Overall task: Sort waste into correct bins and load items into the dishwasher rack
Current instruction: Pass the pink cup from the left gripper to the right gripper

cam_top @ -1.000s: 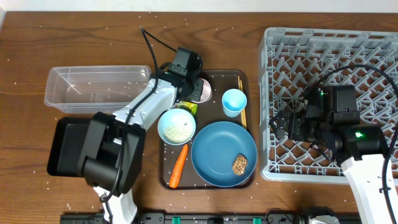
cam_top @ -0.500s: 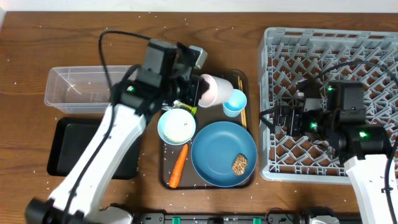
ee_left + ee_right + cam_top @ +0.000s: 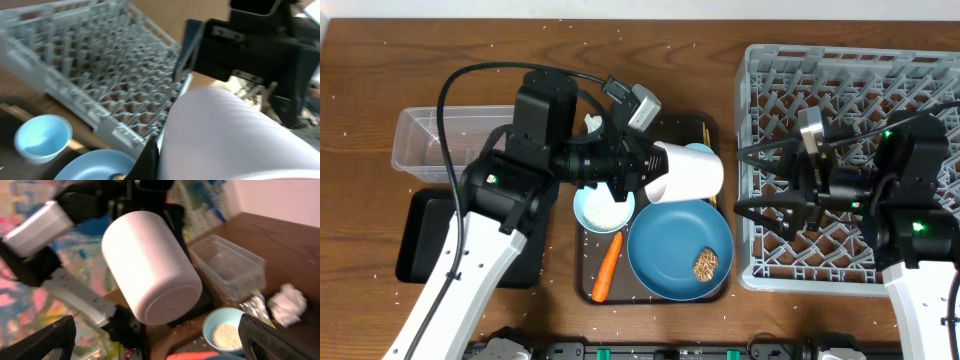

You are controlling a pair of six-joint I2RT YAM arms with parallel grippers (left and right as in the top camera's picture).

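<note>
My left gripper (image 3: 658, 170) is shut on the small pinkish-white cup (image 3: 688, 172) and holds it on its side above the brown serving tray, base towards the right. One finger (image 3: 148, 159) presses the cup (image 3: 225, 135). My right gripper (image 3: 752, 182) is open wide and empty at the left edge of the grey dishwasher rack (image 3: 850, 90), facing the cup (image 3: 150, 272). The light-blue cup (image 3: 42, 137) is mostly hidden under the held cup in the overhead view. The blue plate (image 3: 670, 245) carries a brown lump (image 3: 705, 264). The bowl with rice (image 3: 603, 208) and the carrot (image 3: 607, 268) lie beside it.
The clear tub (image 3: 450, 140) and the black tray (image 3: 425, 235) are at the left. The chopsticks (image 3: 705, 130) lie on the brown serving tray (image 3: 665, 122). The crumpled tissue (image 3: 287, 302) and the wrapper (image 3: 252, 305) lie behind the bowl. White bits are scattered on the table.
My left arm lifted the pinkish-white cup off the tray and carried it right, towards the rack. My right gripper swung to face left and opened wide.
</note>
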